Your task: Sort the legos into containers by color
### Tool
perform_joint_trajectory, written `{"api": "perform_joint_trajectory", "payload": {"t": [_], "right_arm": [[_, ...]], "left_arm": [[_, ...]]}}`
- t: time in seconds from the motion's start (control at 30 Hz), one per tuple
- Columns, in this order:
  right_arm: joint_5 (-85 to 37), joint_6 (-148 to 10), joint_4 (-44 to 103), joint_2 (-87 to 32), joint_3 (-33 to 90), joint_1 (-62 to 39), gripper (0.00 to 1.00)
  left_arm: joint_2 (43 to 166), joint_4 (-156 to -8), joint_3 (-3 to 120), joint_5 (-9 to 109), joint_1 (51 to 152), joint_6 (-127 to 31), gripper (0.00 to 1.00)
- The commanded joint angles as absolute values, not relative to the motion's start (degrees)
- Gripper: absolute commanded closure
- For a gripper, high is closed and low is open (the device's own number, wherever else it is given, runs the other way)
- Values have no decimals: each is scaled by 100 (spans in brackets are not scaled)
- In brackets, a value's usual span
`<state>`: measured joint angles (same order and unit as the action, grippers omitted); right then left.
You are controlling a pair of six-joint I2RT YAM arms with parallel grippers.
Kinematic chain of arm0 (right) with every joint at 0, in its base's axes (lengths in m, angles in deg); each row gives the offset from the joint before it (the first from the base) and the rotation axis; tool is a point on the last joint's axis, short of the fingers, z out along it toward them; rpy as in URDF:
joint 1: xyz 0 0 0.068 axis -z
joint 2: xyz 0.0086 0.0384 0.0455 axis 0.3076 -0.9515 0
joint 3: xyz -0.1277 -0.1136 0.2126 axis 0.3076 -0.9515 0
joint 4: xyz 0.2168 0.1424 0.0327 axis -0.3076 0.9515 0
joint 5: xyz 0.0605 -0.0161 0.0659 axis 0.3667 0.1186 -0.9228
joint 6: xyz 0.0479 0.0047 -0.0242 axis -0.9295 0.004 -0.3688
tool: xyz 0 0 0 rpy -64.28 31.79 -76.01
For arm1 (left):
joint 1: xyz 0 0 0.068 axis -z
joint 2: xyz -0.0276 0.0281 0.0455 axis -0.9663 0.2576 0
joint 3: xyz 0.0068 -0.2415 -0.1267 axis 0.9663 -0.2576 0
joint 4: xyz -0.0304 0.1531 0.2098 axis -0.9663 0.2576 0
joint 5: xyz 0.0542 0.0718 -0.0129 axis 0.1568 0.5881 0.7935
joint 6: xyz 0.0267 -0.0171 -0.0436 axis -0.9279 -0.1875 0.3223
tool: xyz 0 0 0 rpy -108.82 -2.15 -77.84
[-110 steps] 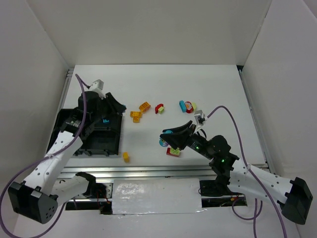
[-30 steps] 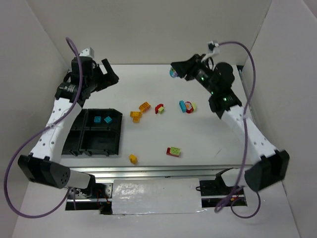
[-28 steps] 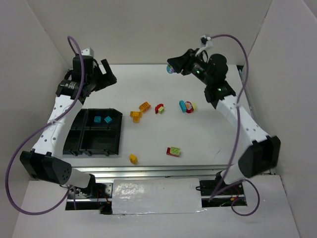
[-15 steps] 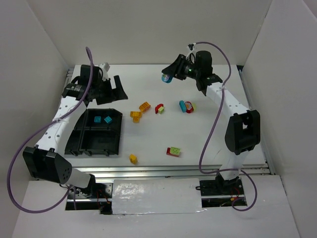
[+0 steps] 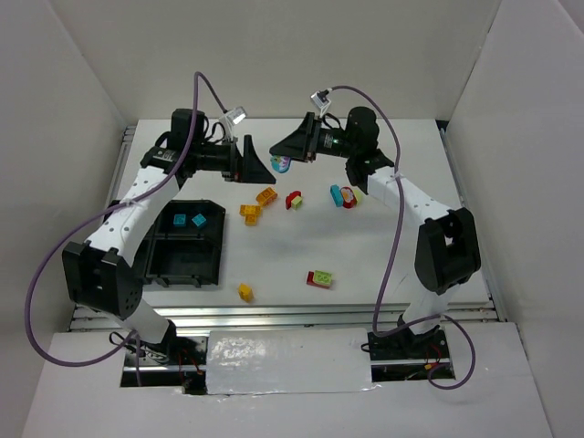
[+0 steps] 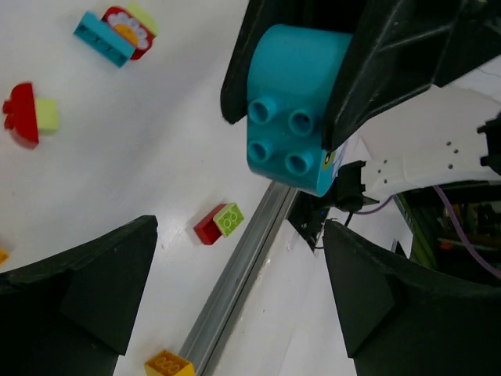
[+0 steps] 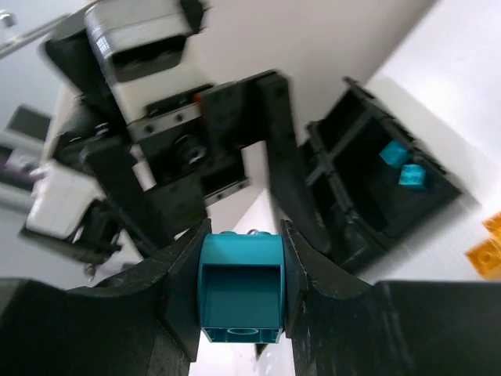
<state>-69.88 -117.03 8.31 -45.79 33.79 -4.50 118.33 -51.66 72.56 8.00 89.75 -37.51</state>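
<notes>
Right hand clamped on a cyan brick, held in the air over the desk's 12 o'clock edge.
Left hand faces it from 9 o'clock, fingers spread wide and gripping nothing, the brick near their tips. Below at 6 o'clock lies an orange pair, beside it a red-and-green piece, and at 4 o'clock a cyan-red-yellow cluster. The black tray sits at 8 o'clock, with two cyan bricks in its far right compartment.
</notes>
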Motion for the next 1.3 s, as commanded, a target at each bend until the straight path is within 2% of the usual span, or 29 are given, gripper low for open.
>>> {"api": "perform_joint_trajectory", "payload": {"t": [0.0, 0.3, 0.5, 0.6, 0.63, 0.7, 0.73, 0.8, 0.87, 0.9, 1.03, 1.07, 1.27], "right_arm": [[-7546, -12748, -1038, -4356, 3169, -441, 100], [-7309, -12592, -1233, -4137, 2913, -537, 100], [-7081, -12513, -1093, -4172, 3071, -687, 100], [-6984, -12557, -1206, -4233, 3098, -722, 100], [-6958, -12618, -1259, -4285, 3115, -713, 100], [-6905, -12645, -1286, -4338, 3185, -731, 100], [-6905, -12636, -1260, -4400, 3299, -731, 100], [-6905, -12680, -1320, -4470, 3396, -731, 100], [-6931, -12741, -1365, -4541, 3511, -740, 100], [-6966, -12768, -1408, -4567, 3528, -740, 100], [-7072, -13075, -1908, -4568, 3441, -740, 29], [-7063, -13119, -2014, -4550, 3406, -748, 1], [-6940, -12760, -1612, -4269, 3160, -722, 0]], "left_arm": [[11903, -6457, 7354, -321, 8958, -3245, 0], [12079, -7656, 7327, -613, 8958, -2284, 1], [12132, -7947, 7205, -745, 9010, -2038, 13], [12105, -8316, 7178, -851, 9019, -1879, 31], [12105, -8333, 7187, -903, 9028, -1897, 42], [12062, -8403, 7143, -956, 9037, -1862, 47], [12061, -8465, 7117, -1000, 9037, -1775, 57], [12026, -8693, 7046, -1105, 9037, -1678, 67], [12009, -8851, 7002, -1176, 9037, -1572, 91], [12000, -8852, 7002, -1185, 9037, -1554, 100], [11965, -8817, 6976, -1150, 9037, -1589, 100], [11956, -8791, 6958, -1132, 9037, -1607, 100], [11859, -8852, 6818, -1071, 9028, -1572, 100]]}}
